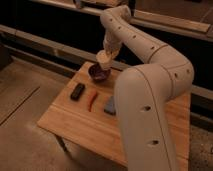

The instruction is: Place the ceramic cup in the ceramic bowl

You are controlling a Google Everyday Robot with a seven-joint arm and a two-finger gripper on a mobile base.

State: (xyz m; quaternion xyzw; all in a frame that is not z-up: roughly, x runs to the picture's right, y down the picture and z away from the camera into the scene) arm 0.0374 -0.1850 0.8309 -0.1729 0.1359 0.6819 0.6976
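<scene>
The cream-white ceramic cup [105,60] hangs at the end of my arm, held by my gripper [106,54], just above the right rim of the dark maroon ceramic bowl [98,73]. The bowl sits at the far left part of the wooden table [75,125]. The cup overlaps the bowl's upper right edge in the camera view. My arm reaches over from the right and covers much of the table's right half.
A flat black rectangular block [77,91] lies left of the middle. A thin red object [92,100] lies beside it. A grey-blue block [110,106] lies partly behind my arm. Dark rails run behind the table; concrete floor is at left.
</scene>
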